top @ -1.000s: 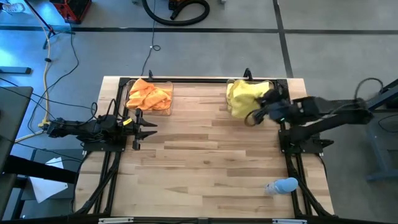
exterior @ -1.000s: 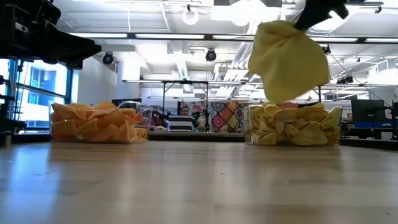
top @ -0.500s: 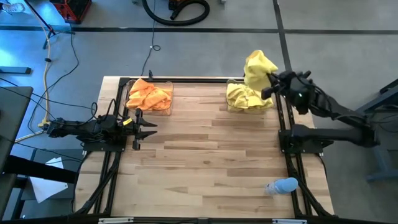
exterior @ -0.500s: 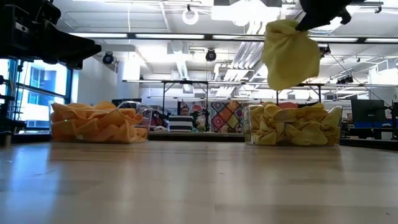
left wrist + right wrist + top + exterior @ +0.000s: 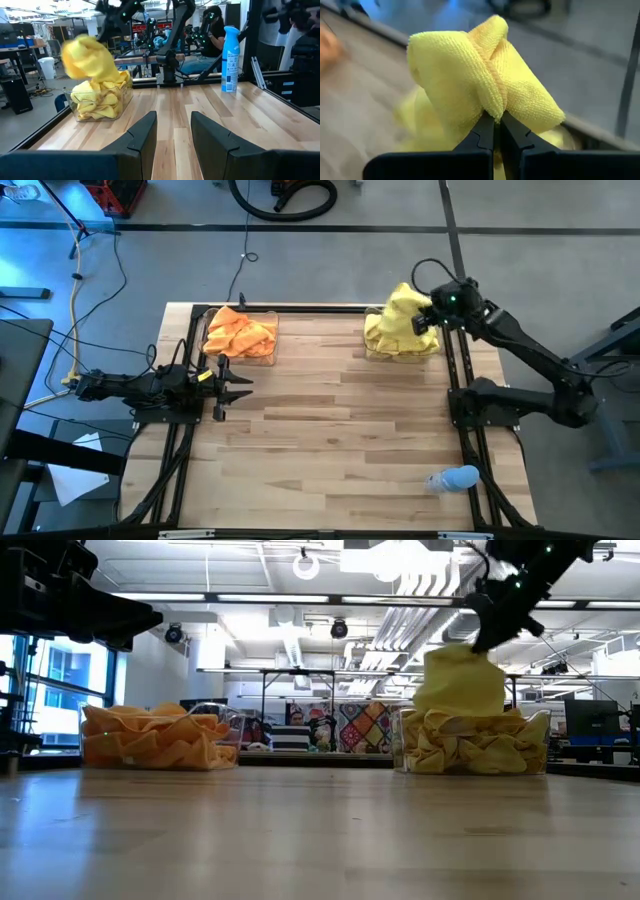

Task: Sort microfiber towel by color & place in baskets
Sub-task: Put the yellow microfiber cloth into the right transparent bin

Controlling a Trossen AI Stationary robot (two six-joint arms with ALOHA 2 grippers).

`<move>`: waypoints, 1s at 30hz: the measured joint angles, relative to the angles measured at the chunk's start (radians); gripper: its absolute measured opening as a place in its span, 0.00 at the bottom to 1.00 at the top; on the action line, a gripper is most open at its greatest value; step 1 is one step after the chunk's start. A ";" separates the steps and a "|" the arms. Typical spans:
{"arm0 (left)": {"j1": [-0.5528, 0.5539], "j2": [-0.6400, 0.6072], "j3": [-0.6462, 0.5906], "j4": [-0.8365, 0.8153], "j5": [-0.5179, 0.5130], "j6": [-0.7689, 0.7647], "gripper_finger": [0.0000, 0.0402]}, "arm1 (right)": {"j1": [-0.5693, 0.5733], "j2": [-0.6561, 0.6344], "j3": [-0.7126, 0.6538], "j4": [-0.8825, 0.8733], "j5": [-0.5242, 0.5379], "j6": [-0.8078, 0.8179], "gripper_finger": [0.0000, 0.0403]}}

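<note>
A yellow microfiber towel (image 5: 404,304) (image 5: 461,681) (image 5: 480,75) is in my right gripper (image 5: 428,318) (image 5: 495,125), which is shut on it above the right basket (image 5: 372,350) (image 5: 404,750). That basket is piled with yellow towels (image 5: 470,743). The left basket (image 5: 268,352) holds orange towels (image 5: 240,332) (image 5: 150,738). My left gripper (image 5: 228,390) (image 5: 173,135) waits open at the table's left edge, near the orange basket. The left wrist view shows the held yellow towel (image 5: 90,56) over the yellow basket (image 5: 100,102). My right gripper pinches a bunched fold (image 5: 492,107) of the yellow towel between its two fingers, several layers gathered. It comes slanting down from the table's right side. The towel hangs bunched below the fingers, and its lower end (image 5: 455,708) rests on the yellow pile in the right basket.
A pale blue spray bottle (image 5: 455,478) (image 5: 230,60) stands near the table's near right corner. The wood tabletop (image 5: 340,440) between the baskets and the near edge is bare. Black frame rails (image 5: 470,450) run along both sides. People and benches show in the room beyond.
My right gripper has swung with the yellow towel from the basket's near side toward the far edge, first high up, then come down over the basket. The towel, which hung clear above the pile, now rests its lower end on it.
</note>
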 joint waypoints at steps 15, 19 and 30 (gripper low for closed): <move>0.000 0.000 0.000 0.000 0.000 0.000 0.27 | 0.029 0.209 0.000 -0.126 -0.108 0.218 0.00; 0.000 0.000 0.000 0.000 0.000 0.000 0.27 | 0.071 0.329 0.000 -0.074 -0.053 0.298 0.00; 0.000 0.000 0.000 0.000 0.000 0.000 0.27 | 0.089 0.578 0.003 0.004 -0.025 0.369 0.00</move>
